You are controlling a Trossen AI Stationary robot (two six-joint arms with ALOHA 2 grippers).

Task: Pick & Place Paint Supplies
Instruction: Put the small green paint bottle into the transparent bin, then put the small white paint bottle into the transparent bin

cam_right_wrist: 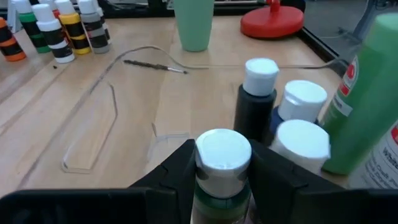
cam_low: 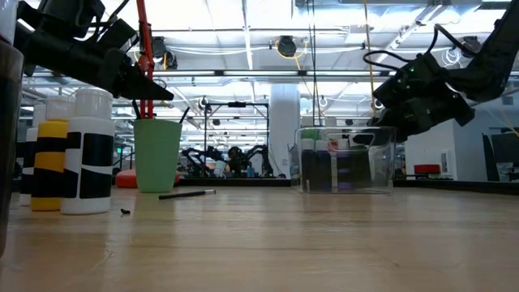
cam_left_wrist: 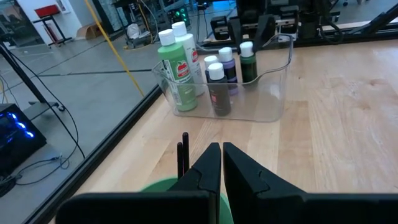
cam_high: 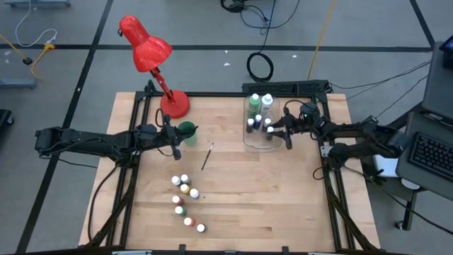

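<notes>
My right claw (cam_right_wrist: 219,177) hung inside the clear bin (cam_high: 249,139), clamped on a white-capped bottle (cam_right_wrist: 222,163), left claw (cam_left_wrist: 221,163) together above the green cup (cam_high: 187,129).

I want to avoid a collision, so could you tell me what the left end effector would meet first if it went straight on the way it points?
Probably the clear plastic bin of small paint bottles; bare wooden table lies between, though depth is unclear.

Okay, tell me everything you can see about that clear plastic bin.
The clear plastic bin is a see-through, thin-walled container with rounded corners, sitting upright on the wooden table near its far right edge. Inside stand small white-capped paint bottles and two larger bottles, one green. The right gripper holds one small bottle over it.
</notes>
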